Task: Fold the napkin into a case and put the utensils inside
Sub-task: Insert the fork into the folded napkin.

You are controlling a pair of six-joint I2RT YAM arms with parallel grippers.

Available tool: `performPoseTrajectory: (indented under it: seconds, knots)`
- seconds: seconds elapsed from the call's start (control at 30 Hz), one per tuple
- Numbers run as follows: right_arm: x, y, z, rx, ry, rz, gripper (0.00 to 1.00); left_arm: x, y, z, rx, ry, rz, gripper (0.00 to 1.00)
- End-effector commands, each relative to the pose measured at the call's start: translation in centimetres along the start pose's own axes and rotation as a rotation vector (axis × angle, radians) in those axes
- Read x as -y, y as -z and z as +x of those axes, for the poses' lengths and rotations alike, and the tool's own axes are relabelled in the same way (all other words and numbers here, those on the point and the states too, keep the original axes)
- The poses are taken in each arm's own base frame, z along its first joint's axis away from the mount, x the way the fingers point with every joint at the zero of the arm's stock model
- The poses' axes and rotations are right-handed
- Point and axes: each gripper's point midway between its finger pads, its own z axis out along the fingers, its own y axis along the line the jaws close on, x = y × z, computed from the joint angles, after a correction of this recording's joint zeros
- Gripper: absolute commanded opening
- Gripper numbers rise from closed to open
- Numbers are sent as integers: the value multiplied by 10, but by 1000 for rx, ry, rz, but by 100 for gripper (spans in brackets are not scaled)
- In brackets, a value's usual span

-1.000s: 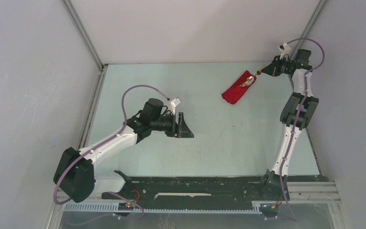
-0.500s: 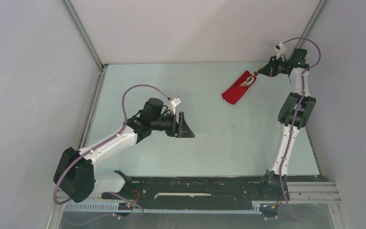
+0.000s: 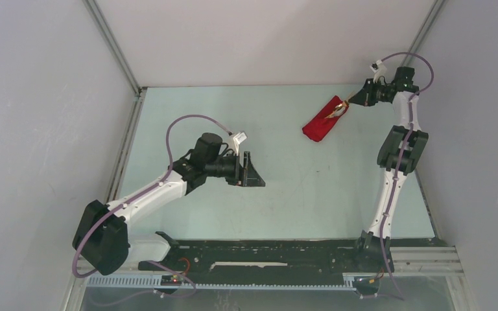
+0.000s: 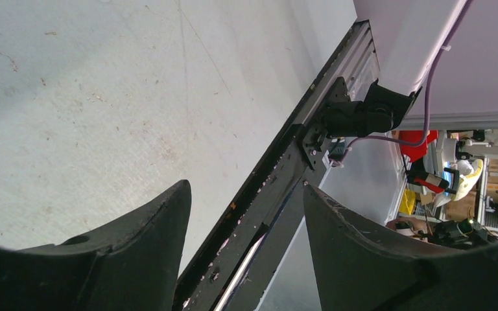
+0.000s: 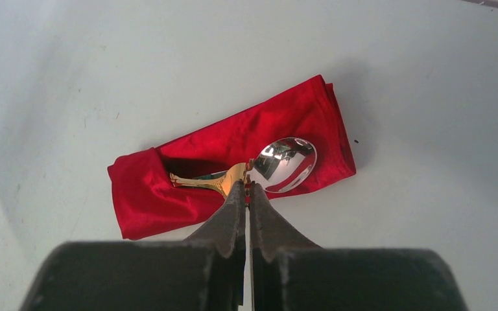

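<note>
Left arm (image 3: 149, 191): reaches from its base at the near-left corner out over the desk (image 3: 188, 116), toward the middle. Left gripper (image 3: 254, 172) sits above bare desk, well apart from the cloth. Wrist view: both fingers (image 4: 142, 246) spread wide and released, nothing between them. Through the gap show only the desk top and the black rail (image 4: 279, 175) along the near edge.

Case (image 3: 321, 120): red cloth folded to a narrow pouch, flat on the desk toward the far-right corner. Its long axis runs diagonally, one end nearer the middle and the other toward the far-right corner. Right wrist view: pocket mouth is a dark slot near one end, with a folded flap beside it.

Utensils (image 5: 288, 162): gold fork, shiny silver spoon. The fork's handle runs into the pocket mouth and its end is hidden by cloth. The spoon's bowl lies outside the pocket, on top of the red cloth, at the end nearest the right gripper. A thin dark sliver shows beside the handle at the slot; cannot tell what it is.

Right gripper (image 5: 247, 189): fingers clenched together, no gap. Tips meet at the fork's head, beside the spoon's bowl. Cannot tell whether they pinch the head or only touch it.

Right arm (image 3: 399, 162): stretched from the near-right base toward the far-right corner.
</note>
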Motion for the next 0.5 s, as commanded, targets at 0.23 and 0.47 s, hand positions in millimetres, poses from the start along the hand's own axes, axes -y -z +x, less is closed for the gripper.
performPoseTrajectory:
  seconds: [0.23,0.47]
  knots:
    - [-11,-6,5,-67,42,16,0,24,3,-18,42,-53,72,68]
    - [-13,-9,11,-102,56,37,6,23,3,-17,40,-51,71,68]
